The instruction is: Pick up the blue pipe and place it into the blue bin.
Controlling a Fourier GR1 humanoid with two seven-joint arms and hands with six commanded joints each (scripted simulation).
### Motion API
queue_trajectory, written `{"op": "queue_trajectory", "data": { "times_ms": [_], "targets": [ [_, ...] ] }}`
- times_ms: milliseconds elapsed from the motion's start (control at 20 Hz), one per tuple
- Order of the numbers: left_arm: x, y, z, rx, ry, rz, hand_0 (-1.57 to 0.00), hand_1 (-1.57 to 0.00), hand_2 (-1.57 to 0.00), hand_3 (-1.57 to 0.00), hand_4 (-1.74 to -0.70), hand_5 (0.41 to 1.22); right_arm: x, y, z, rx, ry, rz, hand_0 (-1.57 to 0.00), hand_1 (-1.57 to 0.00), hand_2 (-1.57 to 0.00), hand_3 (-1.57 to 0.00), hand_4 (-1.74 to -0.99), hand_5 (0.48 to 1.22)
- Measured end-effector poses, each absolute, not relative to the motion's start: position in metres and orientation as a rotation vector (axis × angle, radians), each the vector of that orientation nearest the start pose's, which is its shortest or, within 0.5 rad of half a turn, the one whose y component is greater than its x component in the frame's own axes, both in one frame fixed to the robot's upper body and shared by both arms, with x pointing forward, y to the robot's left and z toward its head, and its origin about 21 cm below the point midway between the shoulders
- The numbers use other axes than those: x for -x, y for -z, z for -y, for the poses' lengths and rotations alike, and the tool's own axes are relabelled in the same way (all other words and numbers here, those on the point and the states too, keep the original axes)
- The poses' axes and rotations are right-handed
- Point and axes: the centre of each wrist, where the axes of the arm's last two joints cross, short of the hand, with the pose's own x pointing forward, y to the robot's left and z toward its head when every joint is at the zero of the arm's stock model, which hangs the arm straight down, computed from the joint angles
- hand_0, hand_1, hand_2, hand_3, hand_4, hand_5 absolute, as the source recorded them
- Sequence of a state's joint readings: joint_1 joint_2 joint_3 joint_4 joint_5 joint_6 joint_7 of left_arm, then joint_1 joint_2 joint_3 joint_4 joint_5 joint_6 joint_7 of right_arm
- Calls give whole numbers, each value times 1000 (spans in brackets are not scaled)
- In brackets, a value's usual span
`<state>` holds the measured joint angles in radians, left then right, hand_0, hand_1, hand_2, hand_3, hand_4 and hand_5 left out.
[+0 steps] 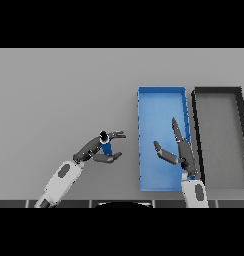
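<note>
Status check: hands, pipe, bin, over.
Left hand open around small blue pipe, left of the blue rectangular bin. Right hand open above bin. Nothing between pipe and bin.

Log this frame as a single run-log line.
left hand: open around blue pipe, left of blue bin | right hand: open over bin

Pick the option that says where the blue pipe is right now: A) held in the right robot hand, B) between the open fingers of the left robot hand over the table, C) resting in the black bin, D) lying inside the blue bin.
B: the left robot hand has its fingers open around the blue pipe, left of the blue bin.
</note>
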<state>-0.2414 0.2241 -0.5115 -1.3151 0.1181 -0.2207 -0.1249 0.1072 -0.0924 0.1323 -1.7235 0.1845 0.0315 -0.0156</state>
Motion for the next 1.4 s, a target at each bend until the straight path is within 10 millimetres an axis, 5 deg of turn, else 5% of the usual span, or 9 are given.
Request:
{"op": "queue_trajectory", "data": {
  "times_ms": [150, 400, 1000, 1250, 1400],
  "targets": [
    [-269, 26, -147, 498, 698, 1460, -888, -999, -1035, -1009, -1526, 988, -221, -13, 224, 105, -303, 1625, 1, 1, 1, 1, -1195, 604],
    [-260, 29, -138, 529, 737, 1519, -1347, -1384, -1395, -1317, -1665, 1144, -222, -17, 226, 108, -306, 1638, 1, 1, 1, 1, -1190, 600],
    [-261, -35, -113, 609, 709, 1703, -1556, -1558, -1559, -1486, -1736, 1216, -219, -10, 232, 131, -325, 1634, 1, 1, 1, 1, -1144, 601],
    [-255, -44, -108, 605, 754, 1681, -1566, -1567, -1567, -1496, -1739, 1219, -218, -11, 234, 138, -325, 1662, 1, 1, 1, 1, -1127, 605],
    [-255, -46, -110, 594, 759, 1664, -1568, -1569, -1569, -1495, -1740, 1219, -215, -10, 233, 137, -307, 1655, 1, 1, 1, 1, -1178, 605]
  ]
}}
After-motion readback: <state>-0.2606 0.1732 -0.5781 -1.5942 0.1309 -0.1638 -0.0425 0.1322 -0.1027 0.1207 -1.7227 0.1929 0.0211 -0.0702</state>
